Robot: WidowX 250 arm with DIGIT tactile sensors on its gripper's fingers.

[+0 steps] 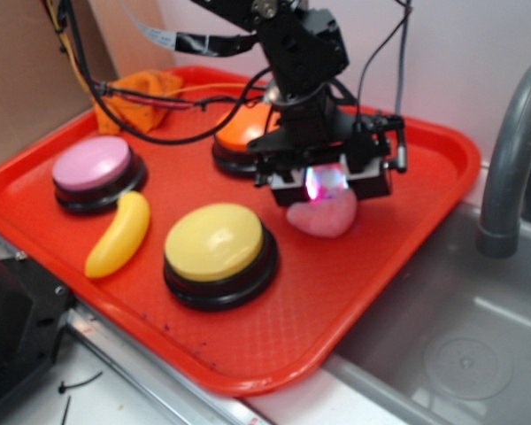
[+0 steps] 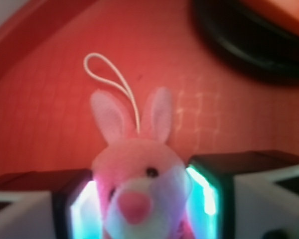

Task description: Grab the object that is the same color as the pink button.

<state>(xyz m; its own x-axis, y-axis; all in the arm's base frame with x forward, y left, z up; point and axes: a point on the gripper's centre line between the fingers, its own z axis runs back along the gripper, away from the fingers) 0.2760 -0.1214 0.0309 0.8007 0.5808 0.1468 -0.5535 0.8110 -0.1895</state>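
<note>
The object, a small fluffy pink plush toy (image 1: 323,217), lies on the red tray (image 1: 354,292) to the right of the yellow button. My gripper (image 1: 326,186) stands directly over it. In the wrist view the plush toy (image 2: 139,179) shows rabbit ears, a pink nose and a white loop. It fills the gap between my gripper's (image 2: 144,204) two glowing pads and touches both, so the gripper is shut on it. The pink button (image 1: 93,166), pale pink-lilac on a black base, sits at the tray's left side, well away from the gripper.
A yellow-topped button (image 1: 217,243) and a yellow banana toy (image 1: 119,235) lie front left. An orange-topped button (image 1: 243,133) sits just behind the gripper. An orange cloth (image 1: 137,93) lies at the tray's back left corner. A grey sink (image 1: 460,336) and faucet (image 1: 513,150) are to the right.
</note>
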